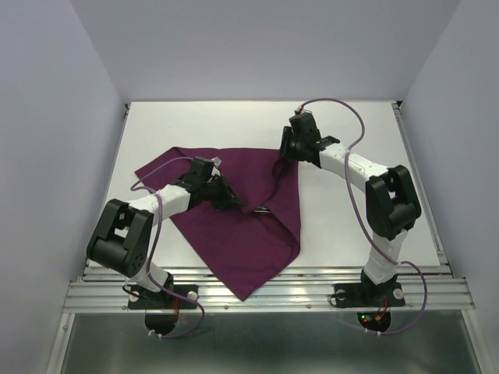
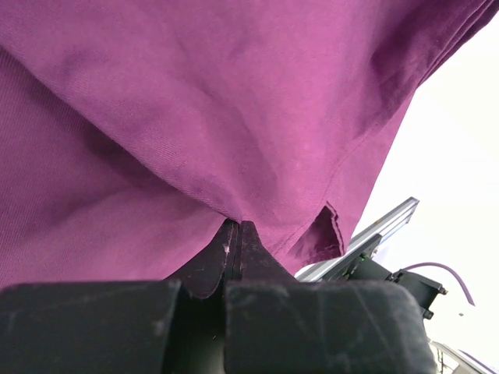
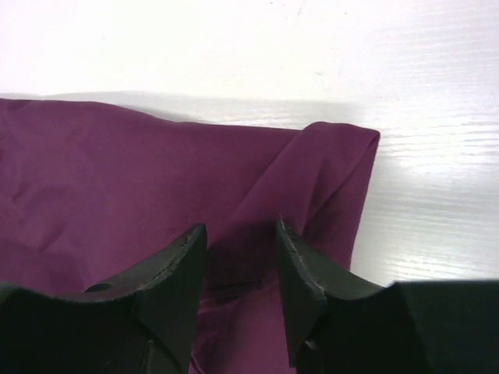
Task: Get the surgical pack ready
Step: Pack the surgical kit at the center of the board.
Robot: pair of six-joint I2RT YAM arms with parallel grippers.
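You're folding the wrap. Your left pincer (image 2: 238, 227) is clamped on the purple cloth wrap (image 2: 234, 117) bunched ahead of its tips. Your right pincer (image 3: 240, 238) stands apart, with a fold just beneath. Next move, I'd judge: close on that fold.

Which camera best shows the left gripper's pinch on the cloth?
Left wrist: the left gripper is close up, shut on the purple cloth. Top external shows it small; right wrist does not show it.

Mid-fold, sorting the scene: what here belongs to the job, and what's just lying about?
Job: purple cloth; left end effector, shut on it; right end effector, open over its folded corner.
Just there: white table; arm cable.
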